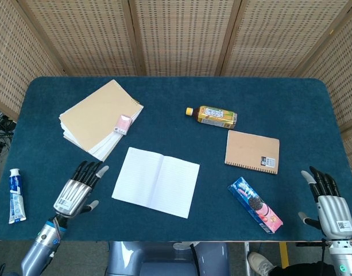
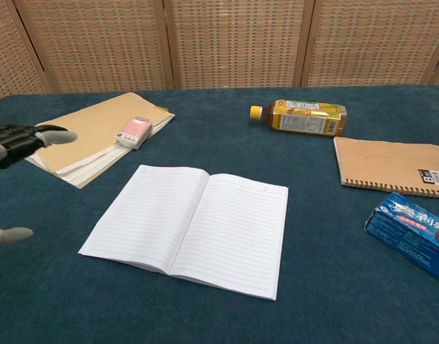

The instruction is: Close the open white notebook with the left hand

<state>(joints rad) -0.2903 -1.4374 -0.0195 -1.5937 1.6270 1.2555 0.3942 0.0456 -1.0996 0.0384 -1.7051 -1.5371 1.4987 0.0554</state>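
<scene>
Notebook [image 1: 156, 181], white and open flat on the bench [image 1: 181, 92], lies just to the right of the left robot hand [image 1: 77, 194], whose fingers are spread and hold nothing; its left page edge is the nearest part, its spine running away from the robot, slightly tilted. Bare cloth lies between hand and page, so the cover can likely be lifted and swung rightward. Well beyond, the right robot hand [image 1: 327, 202] hovers released at the bench's edge, much farther off.

The notebook [image 1: 156, 181] is laid open mid-table, flanked by the left hand [image 1: 78, 190] and a biscuit pack [image 1: 255, 204] rightward.
</scene>
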